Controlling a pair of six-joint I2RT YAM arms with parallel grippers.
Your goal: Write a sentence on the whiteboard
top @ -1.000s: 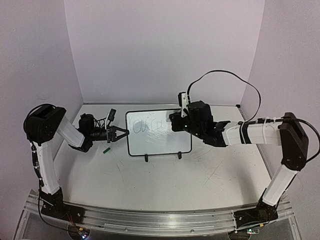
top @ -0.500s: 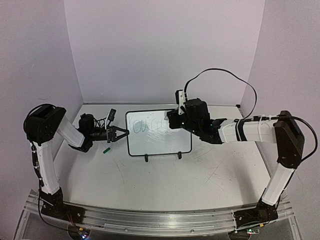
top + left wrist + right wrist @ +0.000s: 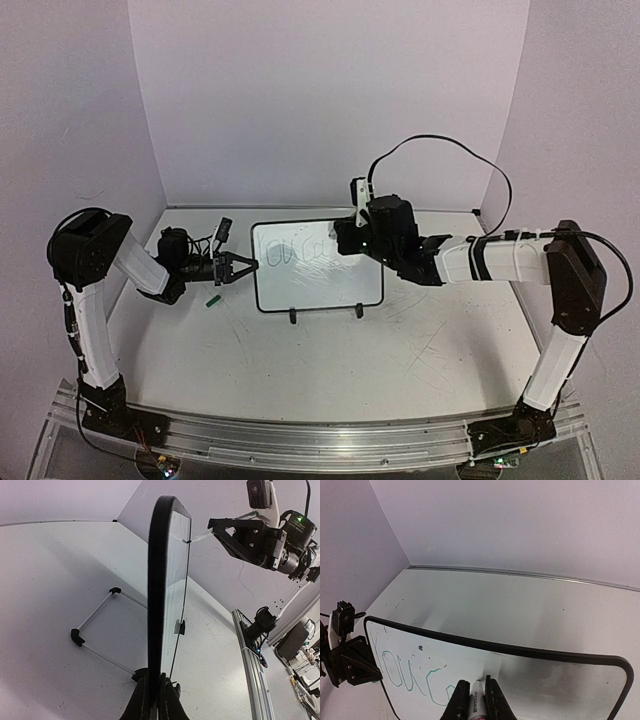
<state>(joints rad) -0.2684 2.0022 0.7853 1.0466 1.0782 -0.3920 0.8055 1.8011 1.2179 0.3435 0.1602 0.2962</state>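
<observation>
Over on the right, the right gripper (image 3: 475,692) is closed tight on a marker (image 3: 479,706), fingers pinching its barrel; the tip sits on the face of the whiteboard (image 3: 545,680), just right of the last letter drawn. On the board, the sentence (image 3: 405,672) runs along the upper left in thin green strokes; "YOU" and then a "C" can be read from the right wrist view, and past that the marker covers the surface.

Across on the left, the left gripper (image 3: 156,696) is clamped shut on the whiteboard's black frame, one finger on each side of its left edge; from the left wrist view the board rises edge-on, upright and leaning back a little, with the marker tip meeting its writing face near the top.

Seen from above, the whiteboard stands on its two small black feet (image 3: 293,317) around the middle of the bench (image 3: 330,380), toward the back wall, with one gripper at each side; a small green cap (image 3: 213,298) lies on the bench just below the left gripper, apart from the board.
</observation>
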